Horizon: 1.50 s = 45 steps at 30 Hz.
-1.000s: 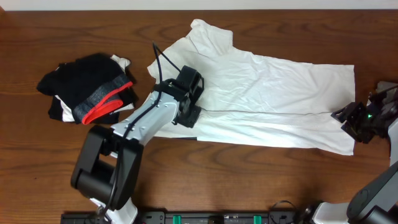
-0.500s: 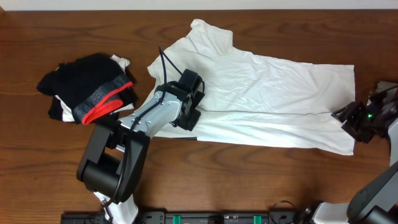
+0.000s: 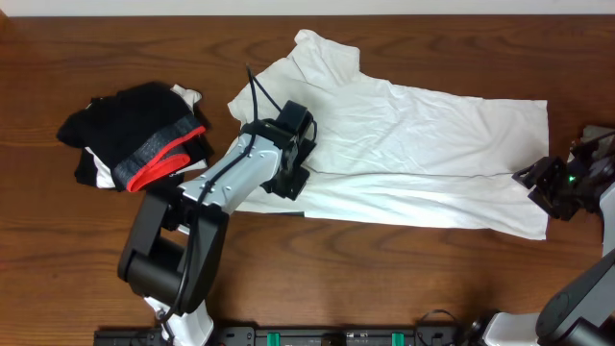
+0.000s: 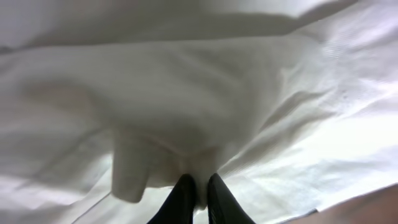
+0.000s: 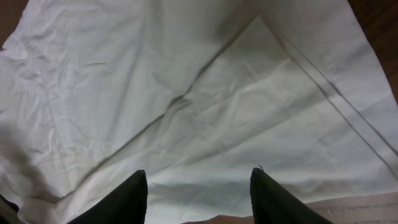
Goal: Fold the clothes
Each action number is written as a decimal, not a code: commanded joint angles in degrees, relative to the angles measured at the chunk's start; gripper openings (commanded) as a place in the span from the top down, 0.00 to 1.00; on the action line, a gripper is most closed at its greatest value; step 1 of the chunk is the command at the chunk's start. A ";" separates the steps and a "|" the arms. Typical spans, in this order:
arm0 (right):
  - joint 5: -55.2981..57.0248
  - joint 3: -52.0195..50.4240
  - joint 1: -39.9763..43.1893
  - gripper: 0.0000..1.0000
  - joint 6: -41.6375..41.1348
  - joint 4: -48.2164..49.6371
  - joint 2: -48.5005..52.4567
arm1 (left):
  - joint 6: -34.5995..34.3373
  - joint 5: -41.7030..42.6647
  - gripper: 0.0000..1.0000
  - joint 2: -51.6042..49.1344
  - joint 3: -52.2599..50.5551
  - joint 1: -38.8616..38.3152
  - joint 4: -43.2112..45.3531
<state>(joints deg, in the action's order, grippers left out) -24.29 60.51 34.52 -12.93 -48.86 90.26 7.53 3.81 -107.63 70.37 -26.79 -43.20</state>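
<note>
The white T-shirt (image 3: 413,144) lies spread flat across the middle and right of the wooden table, its sleeve end toward the left. At the shirt's left part, near its lower fold line, my left gripper (image 3: 298,159) presses down. In the left wrist view this gripper (image 4: 200,186) is shut, pinching a small raised ridge of white cloth (image 4: 205,99). My right gripper (image 3: 530,180) sits at the shirt's right hem. In the right wrist view it (image 5: 198,180) stands open, fingers wide apart over the flat shirt (image 5: 186,93) with nothing between them.
A heap of black garments with a grey-and-red band (image 3: 139,144) lies at the left of the table (image 3: 384,279). Bare wood runs along the front below the shirt and at the far right beside the right arm.
The left jaws have closed together on a pinch of the shirt's cloth, and the left wrist shifted slightly. The right arm and the shirt's outline have not moved.
</note>
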 commanded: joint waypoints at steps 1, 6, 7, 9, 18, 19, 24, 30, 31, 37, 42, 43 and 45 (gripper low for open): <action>0.35 0.76 -0.37 0.48 0.81 0.13 -0.79 | 0.37 -1.31 0.89 2.54 3.48 0.07 -0.72; 0.33 0.76 -0.37 0.49 0.81 0.20 -0.79 | 0.68 -4.48 0.89 2.54 5.79 0.13 2.32; 0.33 0.76 -0.37 0.48 0.79 0.17 -0.79 | 0.79 -5.73 0.89 2.51 5.79 0.15 3.28; 0.35 0.76 -0.37 0.48 0.81 0.13 -0.79 | 1.90 -7.58 0.89 2.40 5.79 0.13 5.88; 0.35 0.76 -0.37 0.49 0.79 0.20 -0.79 | 10.08 -7.52 0.90 -0.79 5.79 0.13 16.44; 0.37 0.76 -0.37 0.49 0.81 0.17 -0.79 | 10.69 -7.54 0.90 -1.36 5.79 0.13 17.05; 0.33 0.76 -0.37 0.50 0.81 -0.04 -0.79 | 11.34 -8.63 0.91 -4.20 5.79 0.13 22.03; 0.35 0.76 -0.37 0.49 0.83 -0.66 -0.79 | 7.61 -12.22 0.87 -4.07 6.56 0.07 20.09; 0.35 0.76 -0.37 0.49 0.83 -0.68 -0.79 | 6.01 -13.62 0.78 -3.45 7.23 0.07 18.38; 0.33 0.76 -0.37 0.49 0.81 0.00 -0.79 | -0.33 -14.36 0.36 3.39 9.92 0.07 11.19; 0.33 0.76 -0.37 0.49 0.81 -0.04 -0.79 | -2.58 -11.02 0.44 5.14 9.77 0.07 5.38; 0.33 0.76 -0.37 0.49 0.81 -0.07 -0.79 | -2.95 -9.27 0.49 4.87 9.49 0.07 4.11; 0.33 0.76 -0.37 0.49 0.81 -0.09 -0.79 | -5.11 -5.66 0.52 4.09 7.98 0.07 3.21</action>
<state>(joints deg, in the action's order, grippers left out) -23.94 60.51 34.52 -12.93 -48.88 90.26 5.85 -6.98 -101.97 79.77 -26.74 -38.96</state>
